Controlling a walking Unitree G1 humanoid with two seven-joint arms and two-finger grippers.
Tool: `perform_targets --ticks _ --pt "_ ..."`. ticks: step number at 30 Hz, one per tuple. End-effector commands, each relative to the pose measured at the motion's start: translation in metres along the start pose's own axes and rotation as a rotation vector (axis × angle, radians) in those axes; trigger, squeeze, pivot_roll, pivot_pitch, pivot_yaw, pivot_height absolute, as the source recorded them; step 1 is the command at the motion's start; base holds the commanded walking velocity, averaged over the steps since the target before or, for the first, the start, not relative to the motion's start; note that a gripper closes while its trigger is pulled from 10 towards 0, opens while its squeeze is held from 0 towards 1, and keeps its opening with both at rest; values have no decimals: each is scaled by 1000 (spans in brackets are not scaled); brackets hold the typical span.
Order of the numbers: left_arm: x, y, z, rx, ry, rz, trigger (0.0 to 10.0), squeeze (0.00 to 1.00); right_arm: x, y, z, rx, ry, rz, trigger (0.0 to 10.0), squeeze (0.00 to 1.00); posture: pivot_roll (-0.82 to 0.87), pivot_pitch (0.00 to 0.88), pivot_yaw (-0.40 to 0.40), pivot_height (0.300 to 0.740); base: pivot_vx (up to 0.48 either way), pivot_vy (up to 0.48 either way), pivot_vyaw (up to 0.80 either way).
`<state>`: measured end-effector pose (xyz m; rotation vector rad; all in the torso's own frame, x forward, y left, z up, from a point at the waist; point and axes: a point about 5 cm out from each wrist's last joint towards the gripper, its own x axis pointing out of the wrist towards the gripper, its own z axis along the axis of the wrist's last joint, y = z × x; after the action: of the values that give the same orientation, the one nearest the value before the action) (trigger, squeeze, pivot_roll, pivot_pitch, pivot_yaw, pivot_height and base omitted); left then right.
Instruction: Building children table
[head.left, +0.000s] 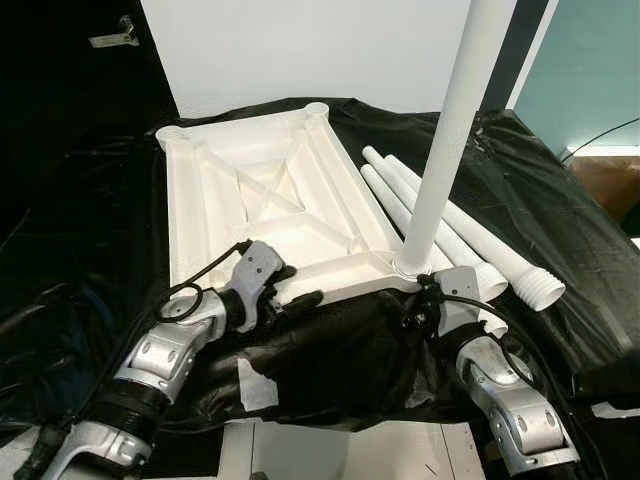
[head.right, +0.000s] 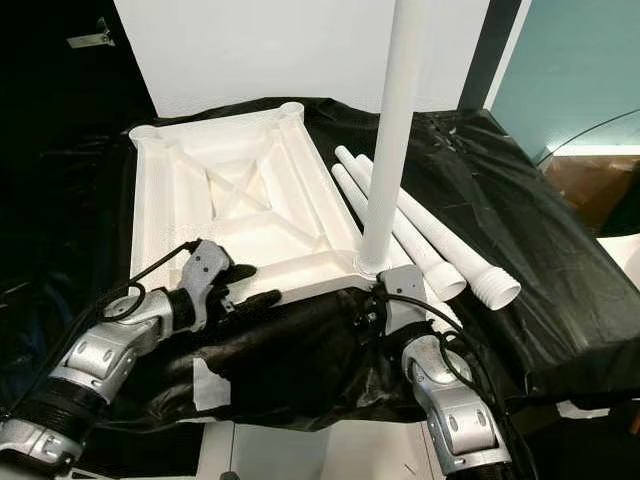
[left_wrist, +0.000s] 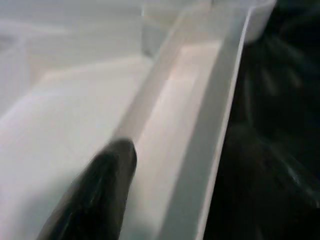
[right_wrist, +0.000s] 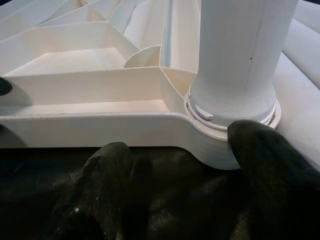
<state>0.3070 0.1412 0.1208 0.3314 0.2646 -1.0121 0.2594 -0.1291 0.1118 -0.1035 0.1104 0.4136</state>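
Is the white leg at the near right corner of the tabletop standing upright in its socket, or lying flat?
Upright: the leg rises from the corner socket of the upturned tabletop; three others lie flat beside it.

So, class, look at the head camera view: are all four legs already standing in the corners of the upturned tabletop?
No: one leg stands in the tabletop's near corner, while the loose legs lie on the black sheet beside it.

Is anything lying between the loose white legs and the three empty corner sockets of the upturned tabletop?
Nothing visible does. The loose legs lie on the black sheet beside the tabletop, on the robot's right. The mounted leg stands in the near right corner. The left gripper rests at the near edge, between the two near corners.
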Motion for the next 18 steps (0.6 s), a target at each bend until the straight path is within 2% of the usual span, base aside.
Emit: perform_targets --ticks 1,4,6,7,9,10,11,12,13,15,16,18 --pt "-2 -11 -16 -13 85 -193 10000 0 0 12 -15 42 70 62 10000 0 -64 29 -7 740 0 0 0" --pt "-4 -13 -34 27 193 -185 10000 0 -2 15 -17 53 83 69 10000 0 -65 38 -9 740 0 0 0" --pt "-4 -15 -37 26 204 -189 10000 0 -3 15 -17 61 82 67 10000 0 -68 39 -10 740 0 0 0" --pt "-4 -17 -38 18 204 -199 9333 0 -3 14 -17 76 78 62 3412 0 -69 39 -11 740 0 0 0" --pt "-3 -18 -38 12 201 -206 9333 0 -3 13 -16 87 75 59 3412 0 -69 39 -11 740 0 0 0" --pt "-2 -24 -39 -6 194 -244 4275 0 -3 11 -16 109 70 50 0 0 -70 37 -12 740 0 0 0" --pt "-2 -26 -38 -10 190 -261 2980 0 -3 10 -16 116 72 43 0 0 -70 36 -14 740 0 0 0" --pt "-1 -28 -38 -14 187 -279 1059 0 -2 8 -17 123 75 34 0 0 -70 36 -14 740 0 0 0" --pt "0 -30 -38 -19 186 -293 0 0 -2 6 -17 127 79 27 0 0 -70 35 -15 740 0 0 0" --pt "0 -30 -38 -19 186 -293 0 0 -2 6 -17 127 79 27 0 0 -70 35 -15 740 0 0 0" --pt "1 -35 -38 -28 182 -338 0 0 0 0 -18 124 84 11 0 0 -70 34 -15 740 0 0 0" --pt "1 -37 -38 -31 179 -360 0 0 1 -1 -18 121 86 6 0 0 -70 34 -15 740 0 0 0"
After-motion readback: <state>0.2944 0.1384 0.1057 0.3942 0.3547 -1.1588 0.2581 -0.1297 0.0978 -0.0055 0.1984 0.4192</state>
